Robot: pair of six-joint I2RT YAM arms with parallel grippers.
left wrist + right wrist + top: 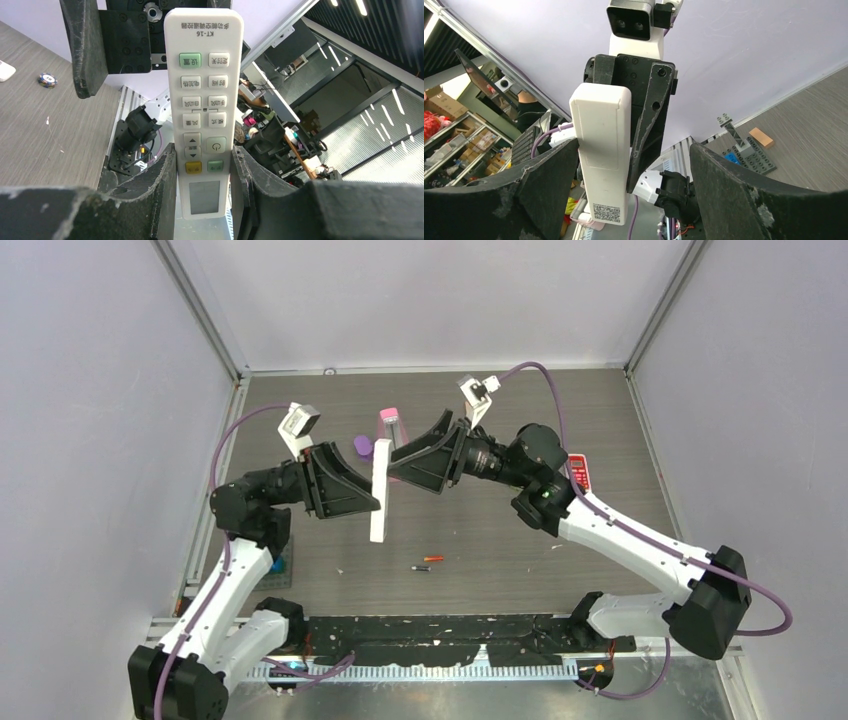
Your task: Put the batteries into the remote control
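A white remote control [379, 523] is held above the table, long and edge-on in the top view. My left gripper [372, 502] is shut on its display end; the left wrist view shows the button face [204, 75] between both fingers. My right gripper [402, 456] is open at the remote's far end. In the right wrist view the remote's plain back [601, 130], with a QR label, lies against one finger [549, 175] and the other finger stands well apart. Two batteries lie on the table in front: a red-orange one [433, 559] and a dark one [420, 568].
A red calculator [578, 472] lies at the right by the right arm. A pink object [389, 421] and a purple one [363, 447] sit behind the grippers. A blue piece [277, 565] lies at the left edge. Toy bricks [749, 150] show in the right wrist view.
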